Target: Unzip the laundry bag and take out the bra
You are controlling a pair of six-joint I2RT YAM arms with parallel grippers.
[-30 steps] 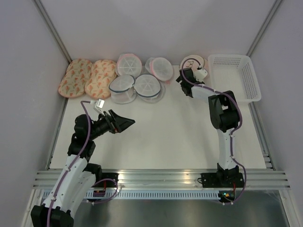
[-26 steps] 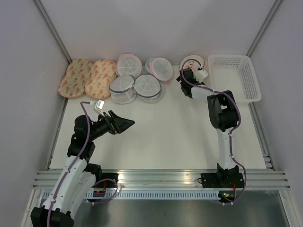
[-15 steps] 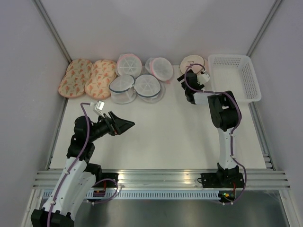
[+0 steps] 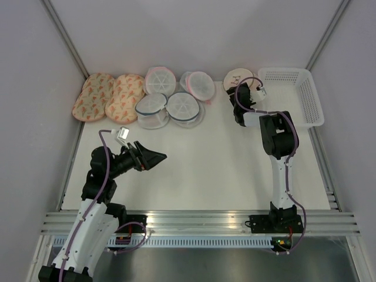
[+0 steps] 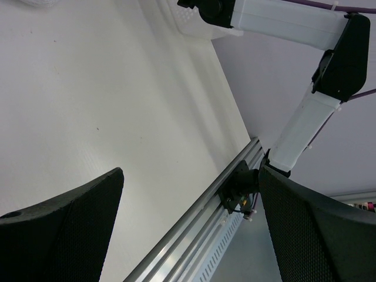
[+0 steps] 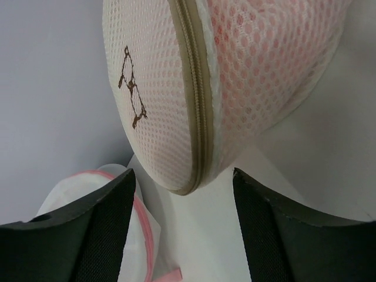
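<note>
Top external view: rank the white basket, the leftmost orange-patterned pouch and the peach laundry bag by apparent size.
Largest to smallest:
1. white basket
2. leftmost orange-patterned pouch
3. laundry bag, clearly smallest, even allowing for the part that the right arm hides.

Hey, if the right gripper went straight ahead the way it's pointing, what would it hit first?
The laundry bag. Its zipped edge sits dead ahead, centred between the open jaws of the right gripper. It is probably close, though depth is hard to judge.
</note>
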